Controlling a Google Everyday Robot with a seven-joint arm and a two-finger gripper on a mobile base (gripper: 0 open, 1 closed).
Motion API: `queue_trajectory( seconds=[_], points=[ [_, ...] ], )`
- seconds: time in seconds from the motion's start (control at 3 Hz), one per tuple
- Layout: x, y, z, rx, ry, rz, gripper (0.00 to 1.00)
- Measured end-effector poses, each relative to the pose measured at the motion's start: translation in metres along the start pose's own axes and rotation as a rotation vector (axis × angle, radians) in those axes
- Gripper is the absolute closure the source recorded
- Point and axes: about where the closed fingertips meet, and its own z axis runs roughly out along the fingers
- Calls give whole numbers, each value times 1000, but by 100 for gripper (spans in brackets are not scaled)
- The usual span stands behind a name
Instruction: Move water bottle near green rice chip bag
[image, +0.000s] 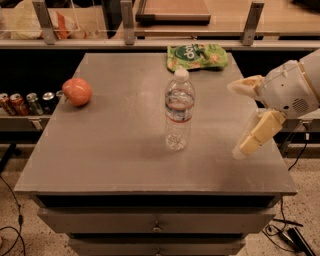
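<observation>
The water bottle stands upright near the middle of the grey table; it is clear with a white cap and a thin red-and-white label band. The green rice chip bag lies flat at the table's far edge, behind the bottle. My gripper is to the right of the bottle, over the table's right side, apart from it. Its two cream fingers are spread wide, one pointing left and one pointing down-left, with nothing between them.
A red-orange apple sits at the table's left side. Several drink cans stand on a lower shelf to the left. A railing with posts runs behind the table. Cables lie on the floor at the lower right.
</observation>
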Motion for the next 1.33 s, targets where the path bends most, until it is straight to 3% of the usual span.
queue_trajectory(
  seconds=[0.33,0.67,1.33],
  points=[
    [-4,1,2,-7,-18,1,0],
    [-6,3,5,-2,-81,13,0],
    [-30,-1,34,-25,-406,37,0]
  ],
)
